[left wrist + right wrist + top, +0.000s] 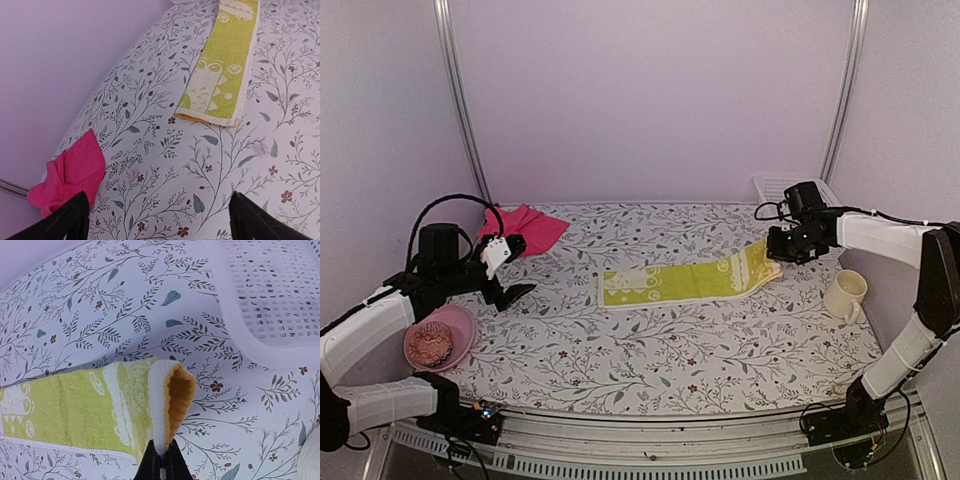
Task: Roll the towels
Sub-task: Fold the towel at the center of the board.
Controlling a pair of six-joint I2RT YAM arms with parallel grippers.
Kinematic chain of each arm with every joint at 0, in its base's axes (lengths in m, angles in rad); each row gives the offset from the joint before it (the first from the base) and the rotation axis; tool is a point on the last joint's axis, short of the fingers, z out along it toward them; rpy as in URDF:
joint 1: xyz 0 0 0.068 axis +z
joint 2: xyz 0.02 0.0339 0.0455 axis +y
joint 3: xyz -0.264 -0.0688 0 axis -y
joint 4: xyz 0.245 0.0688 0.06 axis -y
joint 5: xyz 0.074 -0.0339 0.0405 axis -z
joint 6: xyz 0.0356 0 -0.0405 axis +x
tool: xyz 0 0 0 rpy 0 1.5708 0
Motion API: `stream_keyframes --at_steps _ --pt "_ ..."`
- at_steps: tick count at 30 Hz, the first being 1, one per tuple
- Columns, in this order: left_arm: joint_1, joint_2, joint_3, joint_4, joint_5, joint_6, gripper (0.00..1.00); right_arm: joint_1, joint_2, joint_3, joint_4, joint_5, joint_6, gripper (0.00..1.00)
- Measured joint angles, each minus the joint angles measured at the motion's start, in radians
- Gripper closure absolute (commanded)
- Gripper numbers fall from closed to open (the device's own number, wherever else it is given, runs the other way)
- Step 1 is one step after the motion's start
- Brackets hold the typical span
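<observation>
A yellow-green towel (680, 281) lies stretched out as a long strip across the middle of the floral table. My right gripper (775, 252) is shut on its right end, which is lifted and folded over so the orange underside shows (181, 395). The towel's left end (220, 80) rests flat. A crumpled pink towel (525, 228) lies at the back left, also seen as the pink towel (72, 175) in the left wrist view. My left gripper (512, 290) hovers open over bare tablecloth between the pink towel and the bowl, holding nothing.
A pink bowl (462, 322) with a brownish object inside sits at the front left. A cream mug (845, 296) stands at the right. A white perforated basket (270, 295) sits at the back right corner, just beyond the right gripper.
</observation>
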Motion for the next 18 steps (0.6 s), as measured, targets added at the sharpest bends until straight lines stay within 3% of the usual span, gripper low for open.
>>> stream_keyframes --at_steps 6,18 --pt "0.0 0.001 0.0 0.0 0.002 -0.002 0.03 0.073 0.06 0.072 0.016 -0.115 -0.026 0.98" --pt "0.002 0.003 0.0 0.002 0.006 -0.003 0.03 0.274 0.319 0.379 0.056 -0.28 -0.024 0.98"
